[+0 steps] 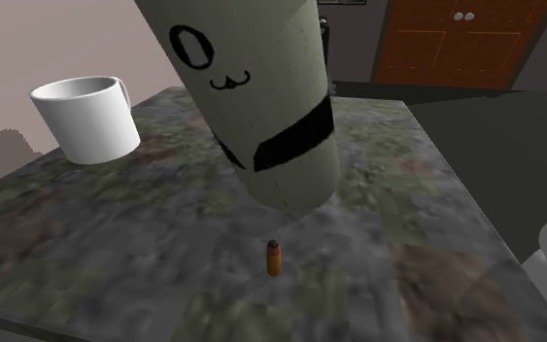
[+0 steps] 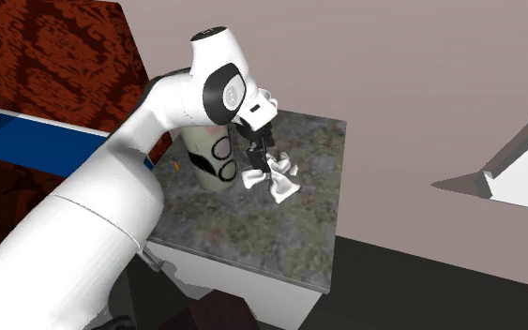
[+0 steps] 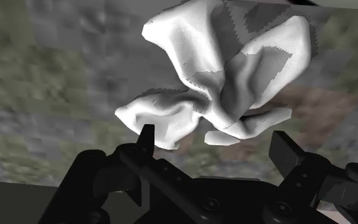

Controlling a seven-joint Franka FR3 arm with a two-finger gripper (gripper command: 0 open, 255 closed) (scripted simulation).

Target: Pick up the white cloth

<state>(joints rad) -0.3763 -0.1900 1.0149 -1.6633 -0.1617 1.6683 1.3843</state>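
Note:
A crumpled white cloth [image 2: 276, 178] lies on the mottled grey-green table [image 2: 252, 225]. My black gripper [image 2: 257, 161] hangs just above the cloth's near edge, pointing down. In the wrist view the cloth [image 3: 222, 76] spreads just beyond the gripper [image 3: 219, 143], and the two fingers stand wide apart. One fingertip [image 3: 147, 135] is at the cloth's lower fold and the other stands beside it. The gripper is open and nothing is clasped.
A tall cream cylinder with a drawn face [image 1: 261, 87] stands on the table [image 1: 407, 194] close beside the arm, where it hides the cloth in the shoulder view. A white mug [image 1: 86, 117] and a small orange capsule [image 1: 273, 257] also sit there. The table edge drops off nearby.

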